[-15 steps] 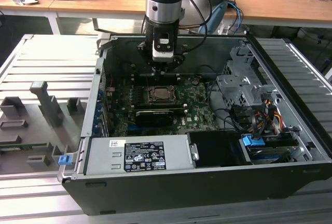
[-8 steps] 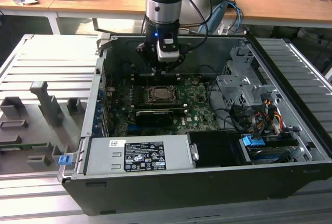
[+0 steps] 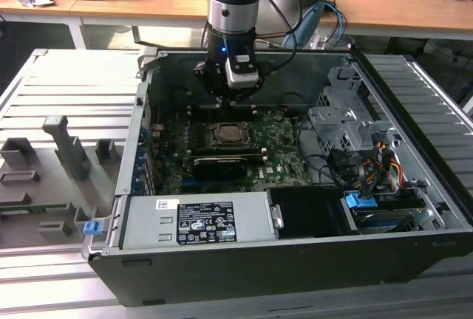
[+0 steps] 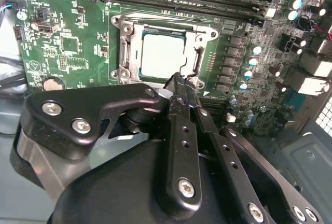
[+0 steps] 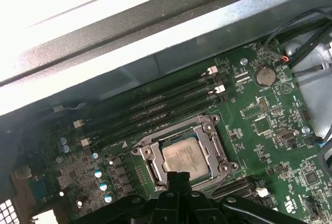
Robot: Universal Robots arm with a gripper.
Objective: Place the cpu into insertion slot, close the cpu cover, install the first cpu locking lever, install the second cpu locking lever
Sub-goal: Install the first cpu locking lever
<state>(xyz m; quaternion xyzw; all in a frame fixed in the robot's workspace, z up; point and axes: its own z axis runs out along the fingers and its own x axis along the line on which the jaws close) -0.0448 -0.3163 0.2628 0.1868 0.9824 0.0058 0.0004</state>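
cpu (image 4: 162,55) is seated in the insertion slot (image 4: 123,73), pale face up. cpu cover (image 4: 161,27) looks down flat on the slot, with the chip showing through its centre opening.

gripper (image 4: 177,79) is right at one edge of the slot. Jaws are together and tapered to a single tip, with nothing seen between them. In both wrist views the tip overlaps the slot rim and hides that edge of the cover. Can't tell whether it is touching or just above.

In the exterior view the gripper (image 3: 231,97) hangs over the slot (image 3: 228,136), and the chip itself is hard to make out there.

Around the slot:
- motherboard (image 4: 67,42) carries it.
- memory slots (image 5: 155,107) run just beside it.
- coin cell (image 5: 265,75) sits well apart from it.
- power supply (image 3: 196,223) is further out in the computer case (image 3: 414,186).
- The case lies open on the slatted worktop (image 3: 66,90).
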